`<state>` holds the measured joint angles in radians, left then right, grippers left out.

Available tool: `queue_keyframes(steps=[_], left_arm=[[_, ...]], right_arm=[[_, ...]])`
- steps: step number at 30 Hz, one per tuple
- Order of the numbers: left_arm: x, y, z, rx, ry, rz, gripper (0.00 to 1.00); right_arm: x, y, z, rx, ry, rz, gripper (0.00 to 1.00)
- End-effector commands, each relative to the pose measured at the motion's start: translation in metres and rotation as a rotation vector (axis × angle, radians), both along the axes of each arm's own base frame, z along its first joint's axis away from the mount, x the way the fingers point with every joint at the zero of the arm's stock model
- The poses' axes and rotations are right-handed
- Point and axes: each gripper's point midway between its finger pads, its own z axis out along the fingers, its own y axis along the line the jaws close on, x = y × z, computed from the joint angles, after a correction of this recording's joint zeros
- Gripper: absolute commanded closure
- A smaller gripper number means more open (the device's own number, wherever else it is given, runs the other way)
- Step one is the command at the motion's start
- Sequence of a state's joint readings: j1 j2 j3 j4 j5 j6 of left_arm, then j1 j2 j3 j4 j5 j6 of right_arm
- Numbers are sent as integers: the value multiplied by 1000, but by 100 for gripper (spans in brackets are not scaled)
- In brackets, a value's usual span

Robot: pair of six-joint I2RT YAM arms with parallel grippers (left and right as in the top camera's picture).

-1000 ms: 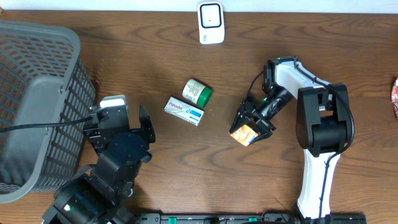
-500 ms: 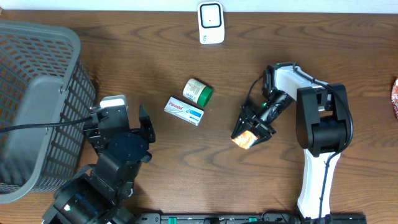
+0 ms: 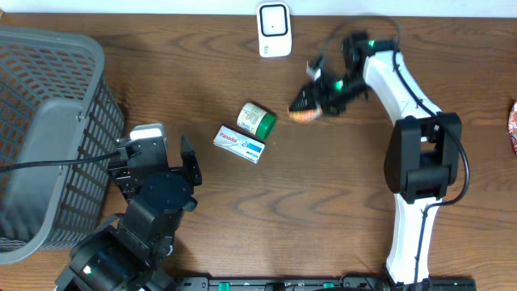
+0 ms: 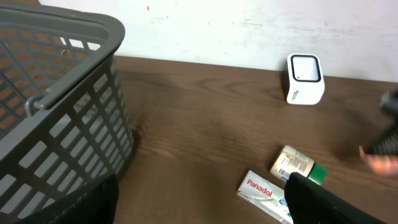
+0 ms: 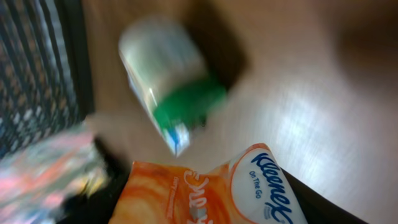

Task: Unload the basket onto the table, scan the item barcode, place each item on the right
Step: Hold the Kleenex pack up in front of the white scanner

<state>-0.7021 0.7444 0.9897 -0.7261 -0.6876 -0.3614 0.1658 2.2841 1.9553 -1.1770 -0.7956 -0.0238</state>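
- Tissue pack [image 3: 305,115]: orange, printed "Kleenex On the Go". It sits in the upper middle of the overhead frame, below and to the right of the scanner and apart from it, just right of the bottle. In the right wrist view it fills the bottom edge [image 5: 217,186].
- Right end effector [image 3: 313,99]: closed around the tissue pack, with its arm stretched up toward the top of the overhead frame. This part of the picture is blurred.
- Scanner [image 3: 274,30]: a small white unit with a dark window, standing at the top centre edge of the table [image 3: 339,210]. It is also seen in the upper right of the left wrist view [image 4: 305,78].
- Bottle [image 3: 256,120]: white with a green cap, lying on its side at centre frame.
- Box [image 3: 239,144]: white and blue, marked "Panadol", lying just below and left of the bottle.
- Basket [image 3: 48,129]: grey mesh, filling the left of the overhead frame.
- Left end effector [image 4: 202,193]: fingers spread wide with nothing between them, in the lower left of the overhead frame beside the basket.
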Motion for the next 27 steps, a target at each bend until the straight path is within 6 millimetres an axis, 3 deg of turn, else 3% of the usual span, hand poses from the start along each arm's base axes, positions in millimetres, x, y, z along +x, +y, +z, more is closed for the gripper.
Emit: queue_keyframes(steps=[1, 6, 11, 15, 19, 27], left_arm=[[0, 3, 3, 12, -10, 14, 14], [0, 3, 3, 12, -10, 14, 14], [0, 3, 3, 13, -11, 14, 14], [0, 3, 3, 13, -11, 14, 14], [0, 3, 3, 13, -11, 14, 14], [0, 3, 3, 12, -10, 14, 14]], right_arm=[[37, 7, 24, -101, -150, -57, 35], [73, 25, 42, -168, -333, -113, 28], [101, 43, 50, -182, -477, -155, 29], [122, 37, 56, -228, -555, -225, 34], [126, 33, 56, -242, -567, -238, 42], [153, 16, 63, -333, -679, -326, 42]])
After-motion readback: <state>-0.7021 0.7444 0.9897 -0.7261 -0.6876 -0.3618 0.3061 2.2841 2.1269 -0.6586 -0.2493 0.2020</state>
